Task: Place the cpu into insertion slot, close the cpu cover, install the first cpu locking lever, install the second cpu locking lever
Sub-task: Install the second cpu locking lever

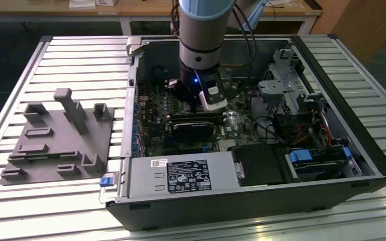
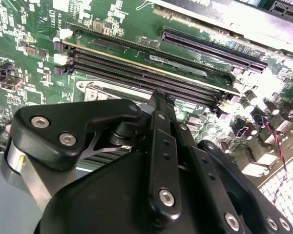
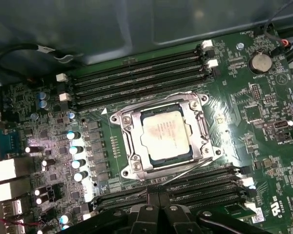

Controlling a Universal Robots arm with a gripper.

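while the cpu (image 3: 164,135) sits under the closed cpu cover (image 3: 136,127), i see the fingers (image 3: 158,202) pressed together, holding nothing.

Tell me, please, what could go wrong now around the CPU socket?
1. The cover lies over the cpu, but thin levers run slantwise beside the socket; if they are unlatched, the cover may lift.
2. The gripper hangs close above the memory slots, so a low move could scrape them.
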